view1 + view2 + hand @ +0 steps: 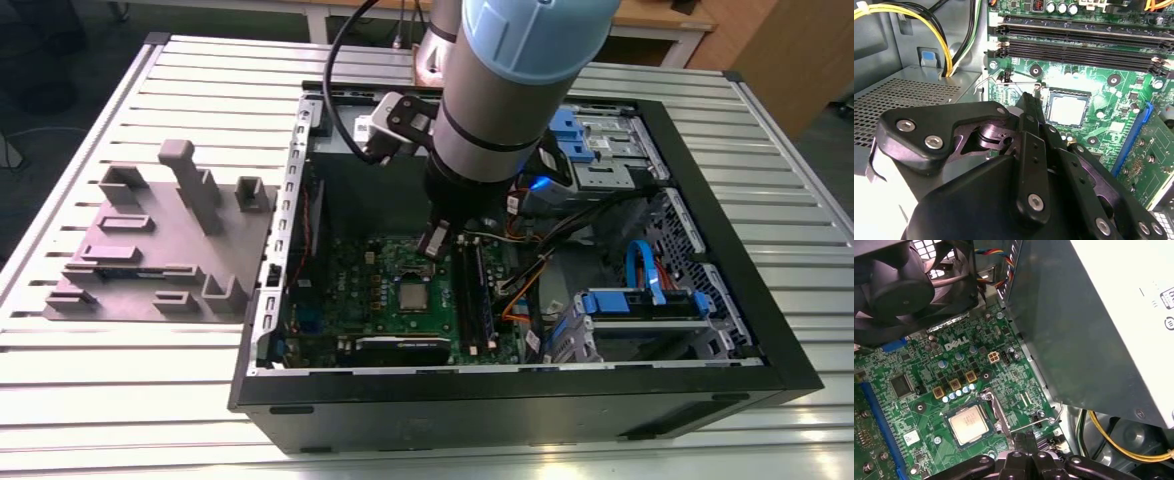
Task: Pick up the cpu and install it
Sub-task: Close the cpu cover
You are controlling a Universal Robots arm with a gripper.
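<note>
Gripper: I see it inside the open PC case point(267, 330), hanging just above the green motherboard point(354, 290); gripper point(435, 240) sits below the arm's blue-grey wrist point(514, 80). In both wrist views the black fingers look pressed together with nothing between them, so I read it as closed and empty point(1026, 107) point(1024, 439).
CPU: seated flat in the socket on the motherboard, silvery top up point(416, 294) point(1067, 109) point(967, 423).
CPU vs gripper: not touching. In the exterior view the cpu lies just nearer the camera than the fingertips and slightly to that view's left. In both wrist views it sits just beside the fingertips, off to one side, not under them.
Socket lever: thin wire lever point(1034, 424) runs out past the fingertips, away from the cpu.
RAM slots: long black slots point(1079, 47) run along the board beyond the cpu, on the exterior view's right of it.
Fan: black case fan point(894, 285) at the far end of the board.
Outside case: grey fixture block point(167, 240) sits on the slatted table point(120, 400), on the exterior view's left, well apart from the gripper.
</note>
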